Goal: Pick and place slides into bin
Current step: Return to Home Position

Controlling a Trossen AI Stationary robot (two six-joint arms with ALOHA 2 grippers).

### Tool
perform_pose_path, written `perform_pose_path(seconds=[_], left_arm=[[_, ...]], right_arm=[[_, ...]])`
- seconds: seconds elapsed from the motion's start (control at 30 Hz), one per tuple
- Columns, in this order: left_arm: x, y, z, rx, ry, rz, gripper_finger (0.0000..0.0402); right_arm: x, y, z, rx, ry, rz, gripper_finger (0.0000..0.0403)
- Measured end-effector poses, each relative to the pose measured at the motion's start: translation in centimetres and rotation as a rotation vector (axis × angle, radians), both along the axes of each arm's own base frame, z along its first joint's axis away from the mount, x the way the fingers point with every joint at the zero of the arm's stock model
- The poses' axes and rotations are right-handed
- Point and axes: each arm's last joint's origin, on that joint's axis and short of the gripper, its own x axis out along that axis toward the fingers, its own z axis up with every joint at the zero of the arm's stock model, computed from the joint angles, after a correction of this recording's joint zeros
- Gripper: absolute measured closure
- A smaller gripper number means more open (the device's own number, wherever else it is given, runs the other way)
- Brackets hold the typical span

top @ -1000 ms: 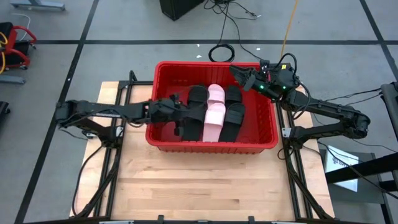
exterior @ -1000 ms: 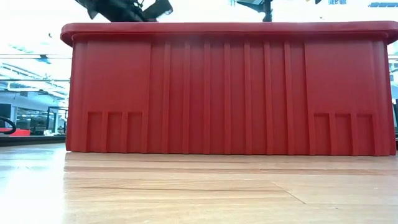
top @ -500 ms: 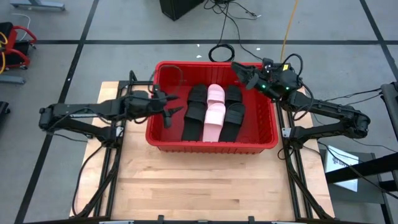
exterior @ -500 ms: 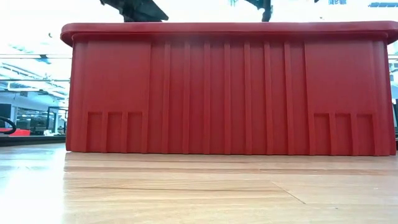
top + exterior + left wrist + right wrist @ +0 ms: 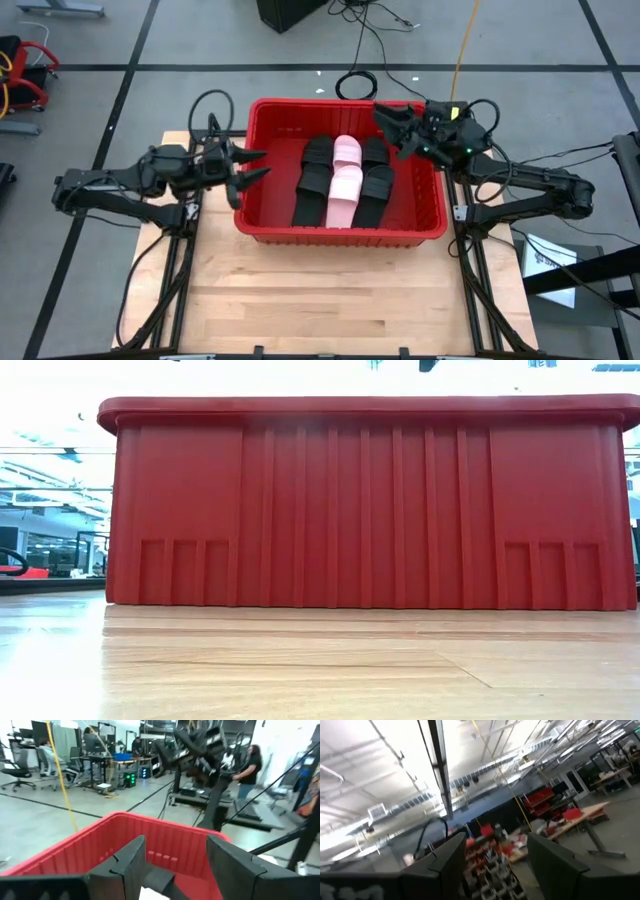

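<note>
On the worktop point(image 5: 330, 290), bare wood nearest, then the red bin point(image 5: 340, 233) mid-table. All the slides point(image 5: 312, 195) lie inside on its floor: black ones either side of the pink pair point(image 5: 345, 182), close together, toes roughly toward the far wall. My left fingers point(image 5: 131, 864) are spread apart, gripping nothing, at the bin's left rim and pointing in over it. My right fingers point(image 5: 451, 865) are also parted and empty, raised over the bin's far right corner. Beyond the table, a coiled cable point(image 5: 355, 83) lies on the floor.
</note>
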Motion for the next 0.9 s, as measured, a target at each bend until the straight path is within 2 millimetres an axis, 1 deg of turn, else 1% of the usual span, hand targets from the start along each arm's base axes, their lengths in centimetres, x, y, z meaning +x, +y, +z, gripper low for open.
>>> perform_pose_path(seconds=[0.17, 0.3, 0.37, 0.5, 0.67, 0.77, 0.9], left_arm=[[-0.5, -0.9, 0.3, 0.013, -0.014, -0.047, 0.0197], [-0.4, -1.4, 0.3, -0.013, -0.020, -0.047, 0.0197], [-0.5, -1.7, 0.4, -0.046, -0.043, -0.041, 0.0197], [-0.7, -2.4, 0.9, -0.030, -0.049, -0.014, 0.0197], [-1.5, -2.9, 2.7, -0.024, -0.087, 0.038, 0.0197], [-2.0, -3.1, 3.4, 0.010, -0.053, 0.030, 0.0197], [-2.3, -3.3, 3.3, 0.042, 0.026, 0.008, 0.0197]], right_arm=[[0.5, 0.3, -1.0, 0.021, 0.104, 0.015, 0.0202], [0.7, 0.4, -1.0, 0.127, 0.061, 0.066, 0.0202], [0.9, 0.7, -1.1, 0.140, 0.052, 0.088, 0.0202], [0.9, 2.3, -0.2, 0.045, -0.009, 0.126, 0.0202], [0.7, 4.3, 0.8, -0.092, -0.088, 0.146, 0.0202], [0.5, 4.9, 1.1, -0.120, -0.108, 0.156, 0.0202], [0.4, 5.0, 1.1, -0.111, -0.110, 0.166, 0.0202]])
